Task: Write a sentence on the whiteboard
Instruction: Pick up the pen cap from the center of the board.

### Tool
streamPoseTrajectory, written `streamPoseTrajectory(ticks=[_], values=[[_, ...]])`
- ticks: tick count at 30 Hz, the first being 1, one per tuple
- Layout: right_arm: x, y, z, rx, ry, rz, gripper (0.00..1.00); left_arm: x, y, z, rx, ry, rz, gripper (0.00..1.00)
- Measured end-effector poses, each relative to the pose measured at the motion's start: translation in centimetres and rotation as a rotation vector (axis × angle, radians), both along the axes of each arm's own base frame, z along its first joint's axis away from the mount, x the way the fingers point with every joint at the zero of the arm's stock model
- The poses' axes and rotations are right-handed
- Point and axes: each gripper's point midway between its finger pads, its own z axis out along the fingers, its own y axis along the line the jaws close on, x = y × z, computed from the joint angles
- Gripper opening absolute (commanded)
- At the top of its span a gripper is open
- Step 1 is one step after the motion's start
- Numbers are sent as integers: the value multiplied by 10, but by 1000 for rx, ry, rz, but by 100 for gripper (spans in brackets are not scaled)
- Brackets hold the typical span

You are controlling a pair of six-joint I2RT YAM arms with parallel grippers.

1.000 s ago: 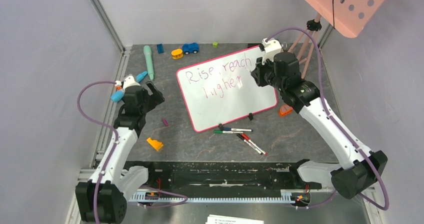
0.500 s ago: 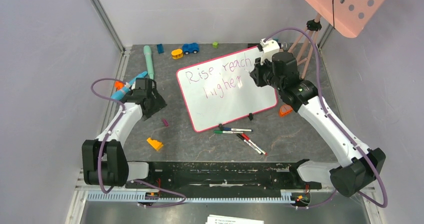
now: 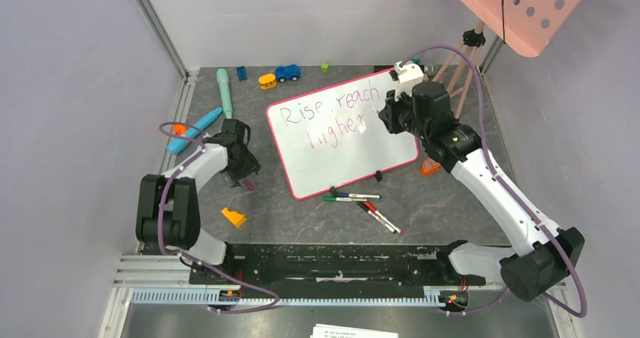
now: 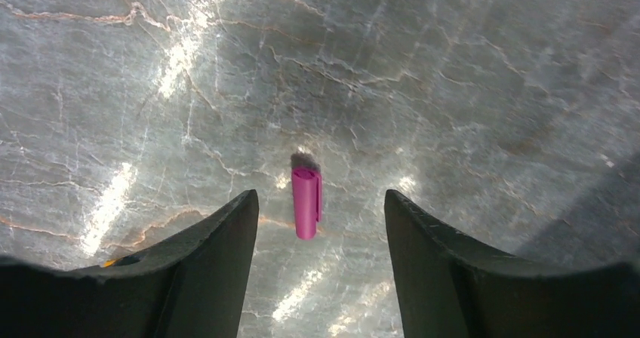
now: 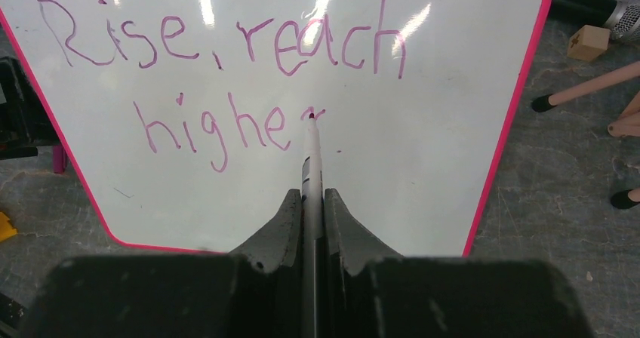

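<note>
Right end effector point(image 5: 312, 196) — clenched on a marker point(image 5: 312, 153) — sets its tip at the end of the sentence point(image 5: 380, 29) on the whiteboard point(image 5: 423, 164)

Left gripper point(image 3: 245, 173) hangs over bare table, jaws apart, only the cap point(image 4: 306, 202) between them. The whiteboard point(image 3: 355, 157) rim blocks just to its right, and an orange block point(image 3: 234, 217) sits near, toward the bases. Markers point(image 3: 362, 202) litter the strip before the board. Right gripper point(image 3: 385, 115) and its clamped pen point(image 5: 311, 157) occupy the board's far right, and tripod legs point(image 3: 456, 66) crowd that corner.
</note>
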Motion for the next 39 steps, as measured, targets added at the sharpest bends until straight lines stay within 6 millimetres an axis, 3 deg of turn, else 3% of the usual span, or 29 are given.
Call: streamPoseTrajectory(ticks=[6,13,16,21,31,39], values=[[0,-2,-1,-3,-1,-7,0,-2,4,-20,31,87,17,57],[-2,-6,0,-7,-11,-24,0,-4,6,-22,37,101,52,37],[-2,-7,1,-11,-13,-27,0,-5,7,-22,39,104,69,33],[-2,-9,0,-25,-17,-30,0,-5,5,-21,27,100,93,2],[-2,-4,0,3,-5,-17,0,-9,9,-8,12,83,119,2],[10,16,-22,56,83,-3,0,-2,25,38,10,0,191,2]])
